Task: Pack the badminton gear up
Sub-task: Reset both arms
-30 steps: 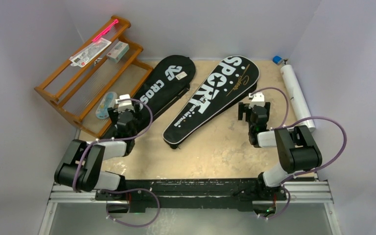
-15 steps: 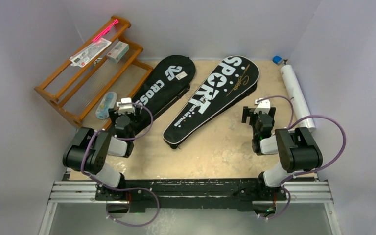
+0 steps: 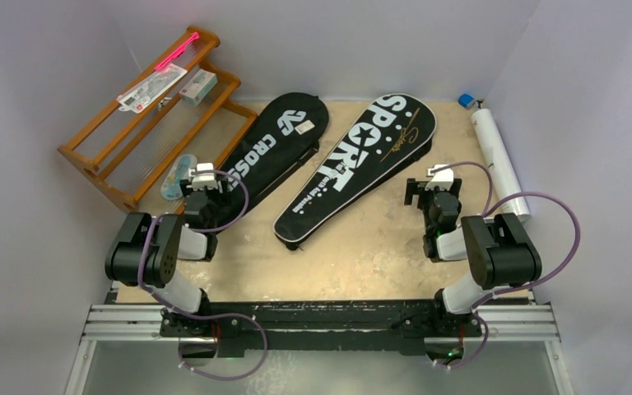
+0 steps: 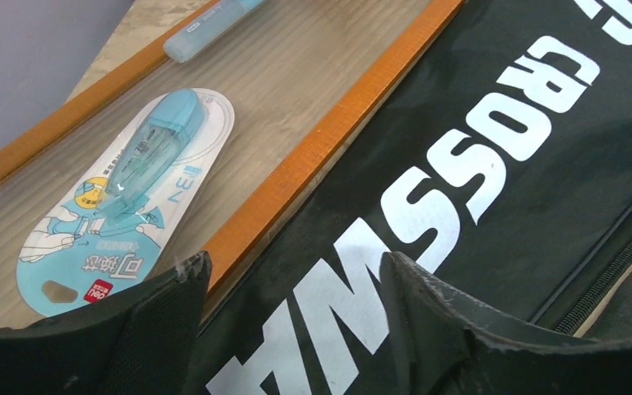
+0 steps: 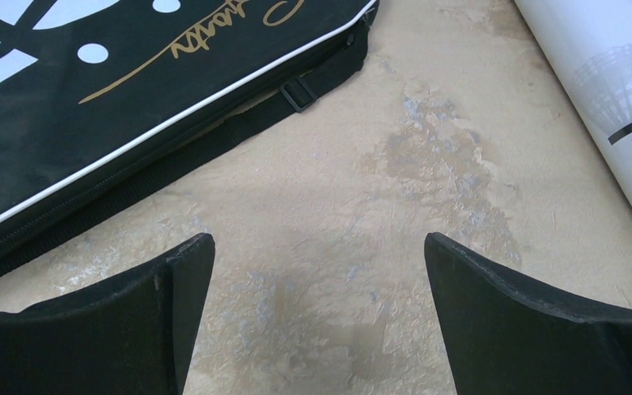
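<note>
Two black racket covers lie side by side mid-table: the "CROSSWAY" cover (image 3: 276, 148) on the left and the "SPORT" cover (image 3: 362, 164) on the right. A long white tube (image 3: 498, 160) lies along the right wall. My left gripper (image 3: 203, 183) is open and empty above the CROSSWAY cover's narrow end (image 4: 461, 181), beside the rack. My right gripper (image 3: 433, 189) is open and empty over bare table between the SPORT cover (image 5: 90, 107) and the tube (image 5: 609, 90). No rackets show, but a shuttlecock is pictured on the tube.
An orange-brown wooden rack (image 3: 90, 156) stands at the far left with packets and a pink stick (image 3: 173, 53) on it. A blue correction-tape packet (image 4: 123, 197) lies on the rack's lower shelf. White walls close in the left, back and right.
The left arm shifted a little, its gripper staying over the CROSSWAY cover's end. The right arm also shifted a little; its gripper stayed at about the same spot.
</note>
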You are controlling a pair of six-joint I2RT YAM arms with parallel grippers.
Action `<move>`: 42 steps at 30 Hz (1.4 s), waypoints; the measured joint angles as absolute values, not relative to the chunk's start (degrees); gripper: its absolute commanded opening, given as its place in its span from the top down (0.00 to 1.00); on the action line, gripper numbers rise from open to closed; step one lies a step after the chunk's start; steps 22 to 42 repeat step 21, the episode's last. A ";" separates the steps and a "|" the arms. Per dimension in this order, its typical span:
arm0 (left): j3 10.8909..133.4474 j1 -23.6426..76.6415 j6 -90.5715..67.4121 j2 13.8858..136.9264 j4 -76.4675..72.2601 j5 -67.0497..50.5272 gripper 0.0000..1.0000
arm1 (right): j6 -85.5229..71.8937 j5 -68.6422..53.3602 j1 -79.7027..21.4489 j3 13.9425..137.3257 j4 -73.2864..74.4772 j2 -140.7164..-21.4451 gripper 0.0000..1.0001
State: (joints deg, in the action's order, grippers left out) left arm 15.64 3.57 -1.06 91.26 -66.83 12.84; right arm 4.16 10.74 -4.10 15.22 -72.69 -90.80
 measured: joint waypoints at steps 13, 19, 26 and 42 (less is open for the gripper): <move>15.16 2.48 -2.37 91.61 -68.01 8.93 0.09 | 4.16 10.72 -4.10 15.18 -72.82 -90.80 0.01; 15.22 2.24 -2.42 91.61 -67.70 7.97 0.08 | 4.16 10.72 -4.10 15.18 -72.82 -90.80 0.01; 15.40 1.85 -2.48 91.61 -67.29 7.14 0.08 | 4.16 10.72 -4.10 15.18 -72.82 -90.80 0.01; 15.40 1.85 -2.48 91.61 -67.29 7.14 0.08 | 4.16 10.72 -4.10 15.18 -72.82 -90.80 0.01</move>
